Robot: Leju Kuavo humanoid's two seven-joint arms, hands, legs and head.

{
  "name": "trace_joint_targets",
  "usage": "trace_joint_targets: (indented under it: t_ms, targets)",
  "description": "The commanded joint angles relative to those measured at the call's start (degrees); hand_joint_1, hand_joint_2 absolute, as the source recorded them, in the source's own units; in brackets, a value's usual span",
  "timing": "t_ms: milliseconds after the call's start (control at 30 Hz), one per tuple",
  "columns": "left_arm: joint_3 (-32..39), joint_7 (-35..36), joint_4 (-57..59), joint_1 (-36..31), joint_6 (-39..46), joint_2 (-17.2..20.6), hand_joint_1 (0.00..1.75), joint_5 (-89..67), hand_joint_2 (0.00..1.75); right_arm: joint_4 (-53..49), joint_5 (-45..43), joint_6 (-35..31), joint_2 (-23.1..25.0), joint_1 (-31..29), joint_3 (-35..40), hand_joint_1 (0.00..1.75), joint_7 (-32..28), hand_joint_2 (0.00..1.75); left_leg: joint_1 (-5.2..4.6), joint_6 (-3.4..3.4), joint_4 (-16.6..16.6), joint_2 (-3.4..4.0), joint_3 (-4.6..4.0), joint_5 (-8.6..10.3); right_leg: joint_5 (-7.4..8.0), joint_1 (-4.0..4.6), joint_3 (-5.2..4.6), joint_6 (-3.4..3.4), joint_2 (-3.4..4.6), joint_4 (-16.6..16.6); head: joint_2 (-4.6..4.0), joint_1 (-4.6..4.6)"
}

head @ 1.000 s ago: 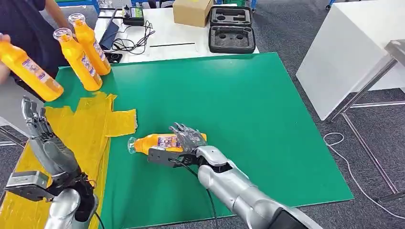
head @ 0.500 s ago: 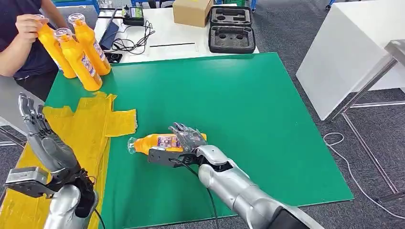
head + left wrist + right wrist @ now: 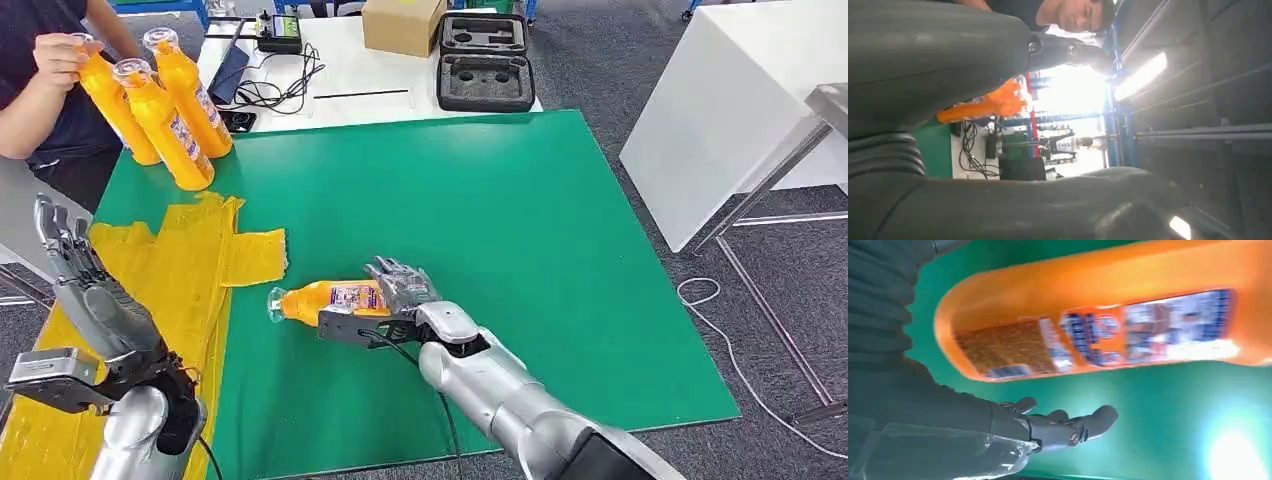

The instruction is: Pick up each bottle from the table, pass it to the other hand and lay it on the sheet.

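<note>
Right hand (image 3: 402, 289) open at lying orange bottle (image 3: 325, 298) at frame centre, over green desk (image 3: 520, 220). Left hand (image 3: 80, 275), lower left, open, fingers spread.

Your head view looks down from high over the green table (image 3: 520, 200). Both wrist views sit close behind their hands; the right one shares the lying bottle (image 3: 325, 298) (image 3: 1108, 325) with it.

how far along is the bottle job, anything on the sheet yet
Nothing lies on the yellow sheet yet. The right hand is on the lying bottle, not gripping it. The left hand waits open. Three bottles stand by a person. Handover and placing remain.
</note>
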Motion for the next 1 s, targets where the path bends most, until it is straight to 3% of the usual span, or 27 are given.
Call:
trace_joint_targets:
  t_ms: [33,233,700,733,1000]
  targets:
    - [0.36,0.15,3.41,-2.11,1.0,0.45,0.0,0.82,0.0,6.63,1.53,1.16,-1.85,-3.15,4.31,0.0,2.2,1.75,0.05,-0.07,0.01,-0.22,0.22,-0.08,-0.11,0.05,0.28,-0.09,-0.17,-0.01,0.0,0.0]
    - [1.26,0.15,-0.13,2.7,1.85,0.87,0.0,0.8,0.0,7.54,3.5,1.37,-2.41,-2.66,5.38,0.0,5.18,1.75,0.04,-0.07,0.0,-0.06,0.28,-0.13,-0.11,0.04,0.3,-0.09,0.0,-0.03,0.0,0.0]
    - [0.76,0.15,0.8,1.85,1.29,0.97,0.0,1.21,0.0,8.83,3.11,2.42,-4.08,-1.87,3.93,0.0,6.4,1.75,0.04,-0.06,0.01,-0.14,0.21,-0.09,-0.1,0.03,0.27,-0.09,-0.09,-0.01,0.0,0.0]
    - [0.73,0.15,0.93,1.68,1.31,0.95,0.0,1.18,0.0,8.93,2.97,2.79,-4.11,-1.72,3.7,1.69,5.85,1.75,0.04,-0.04,0.0,-0.15,0.14,-0.05,-0.06,0.03,0.21,-0.06,-0.12,-0.02,0.0,0.0]
    - [0.77,0.15,0.23,2.14,1.77,1.13,0.0,1.15,0.0,9.9,2.59,4.17,-3.96,-0.51,3.08,1.75,4.48,1.75,0.06,-0.05,-0.02,-0.19,0.27,-0.07,-0.08,0.06,0.33,-0.06,-0.15,-0.07,0.0,0.0]
